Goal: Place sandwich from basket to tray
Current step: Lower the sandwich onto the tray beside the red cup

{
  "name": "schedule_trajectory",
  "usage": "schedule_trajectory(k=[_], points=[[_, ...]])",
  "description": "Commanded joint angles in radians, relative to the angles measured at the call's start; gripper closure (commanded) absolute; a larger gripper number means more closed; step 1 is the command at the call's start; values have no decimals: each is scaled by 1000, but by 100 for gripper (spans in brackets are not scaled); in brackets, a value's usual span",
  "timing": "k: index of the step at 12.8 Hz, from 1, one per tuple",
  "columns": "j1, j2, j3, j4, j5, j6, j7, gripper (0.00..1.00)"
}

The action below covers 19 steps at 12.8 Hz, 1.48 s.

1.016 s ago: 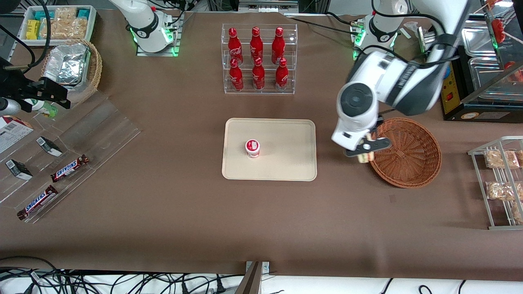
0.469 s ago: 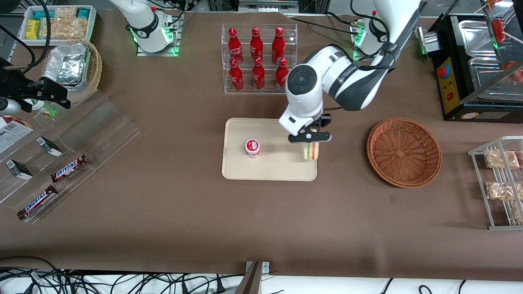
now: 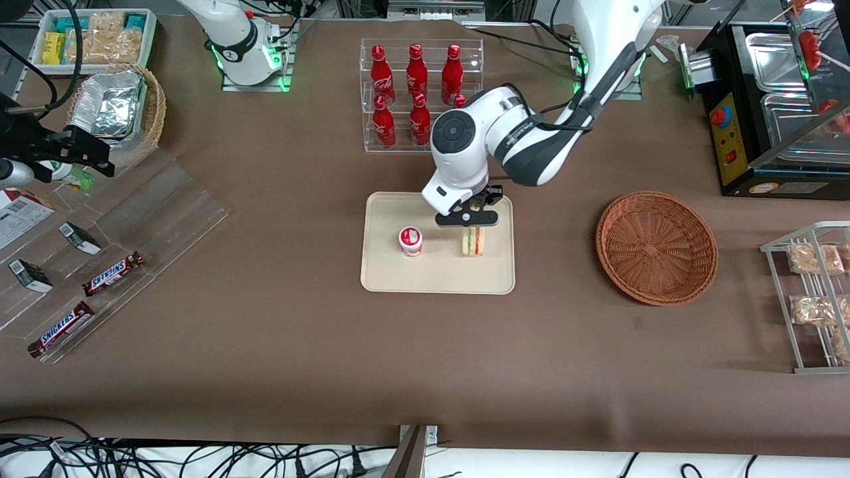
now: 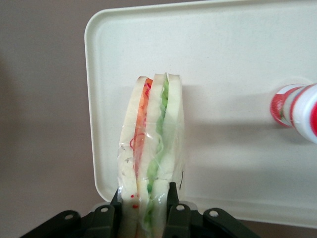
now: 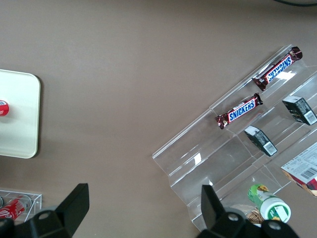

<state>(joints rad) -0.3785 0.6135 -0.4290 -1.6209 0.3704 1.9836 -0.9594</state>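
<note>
While sandwich (image 4: 151, 163) is pinched upright by closed gripper (image 3: 469, 224) over tray (image 3: 438, 275), cup (image 3: 410, 240) sits at sandwich's 9 o'clock; basket (image 3: 656, 247) well apart.

beige tray (image 3: 385, 272), reddish-brown woven basket (image 3: 656, 247)

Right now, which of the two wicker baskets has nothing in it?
The reddish-brown basket near the tray; the paler one holds foil containers. The pincer grips the sandwich over the tray.

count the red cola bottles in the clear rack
6 show: three on the upper tier, red cola bottles, and three lower; the arm hides most of the lower one at its end. The gripper holds the wrapped triangular sandwich over the beige tray.
</note>
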Motion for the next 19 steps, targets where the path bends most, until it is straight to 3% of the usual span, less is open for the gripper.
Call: schedule_trajectory(k=[1, 4, 6, 12, 13, 14, 15, 19], points=[[-13, 34, 7, 18, 65, 20, -62, 64], [-14, 57, 12, 23, 76, 21, -64, 64], [-14, 71, 12, 24, 128, 21, -85, 64], [-16, 81, 13, 24, 128, 40, -93, 64], [-14, 81, 13, 26, 128, 40, -93, 49], [-14, 81, 13, 26, 130, 40, -91, 16], [-14, 81, 15, 26, 130, 40, -88, 0], [0, 42, 7, 53, 122, 20, -81, 0]])
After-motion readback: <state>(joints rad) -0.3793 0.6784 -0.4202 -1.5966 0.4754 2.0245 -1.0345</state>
